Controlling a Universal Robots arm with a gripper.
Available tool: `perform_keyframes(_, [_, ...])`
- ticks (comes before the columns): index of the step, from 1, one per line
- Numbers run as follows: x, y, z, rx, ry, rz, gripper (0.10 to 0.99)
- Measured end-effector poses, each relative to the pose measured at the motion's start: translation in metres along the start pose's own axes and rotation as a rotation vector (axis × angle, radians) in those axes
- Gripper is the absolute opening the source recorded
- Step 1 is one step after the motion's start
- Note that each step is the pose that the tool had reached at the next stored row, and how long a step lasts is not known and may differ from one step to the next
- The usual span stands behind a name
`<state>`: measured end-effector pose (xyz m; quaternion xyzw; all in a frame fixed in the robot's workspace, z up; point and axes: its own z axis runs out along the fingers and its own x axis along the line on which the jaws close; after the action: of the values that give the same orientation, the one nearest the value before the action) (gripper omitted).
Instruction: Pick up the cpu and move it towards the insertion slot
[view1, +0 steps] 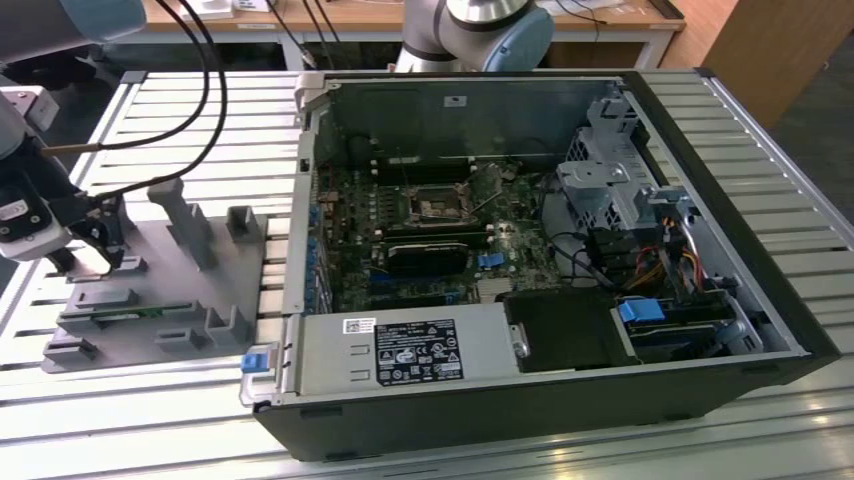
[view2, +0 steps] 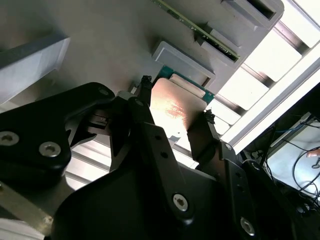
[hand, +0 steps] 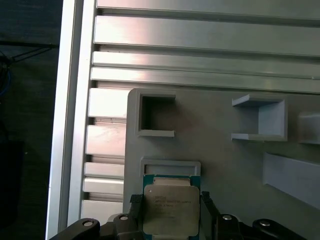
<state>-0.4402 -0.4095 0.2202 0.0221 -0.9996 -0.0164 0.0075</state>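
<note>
- Gripper (hand: 171, 206) state: the fingers (hand: 136, 209) are wide apart and close on two opposite edges of the cpu (hand: 171, 212). In both wrist views the chip spans the whole gap between the tips.
- Location of the cpu: between the fingertips, just beside the small framed pocket (hand: 170, 167) of the grey fixture plate (hand: 225, 150). It cannot be told whether the chip rests on the plate or sits just clear of it.
- Handling, as a judgement: the chip is light, thin and stiff. Its smooth metal top is likely slippery, and its underside is likely fragile.
- Hold point, as a judgement: the opposite edges of the green rim, as the tips stand now. Keep the grip centred so the chip cannot pivot, and keep the force low.
- Position in the exterior view: the gripper (view1: 100, 262) stands over the fixture plate at the exterior view's left, well apart from the open computer case (view1: 747, 200).
- Insertion slot (view1: 437, 205): a silver frame around a dark centre, on the motherboard inside the case.
</note>
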Motion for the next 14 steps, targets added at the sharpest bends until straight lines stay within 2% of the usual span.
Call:
perform_keyframes(9, [0.0, 0.0002, -0.0022, 0.0, 0.0001, 0.0, 0.541])
perform_keyframes(11, [0.0001, 0.0017, -0.007, 0.0, 0.0003, 0.0, 0.541])
perform_keyframes(14, [0.0, 0.002, -0.0081, 0.0, 0.0002, 0.0, 0.541])
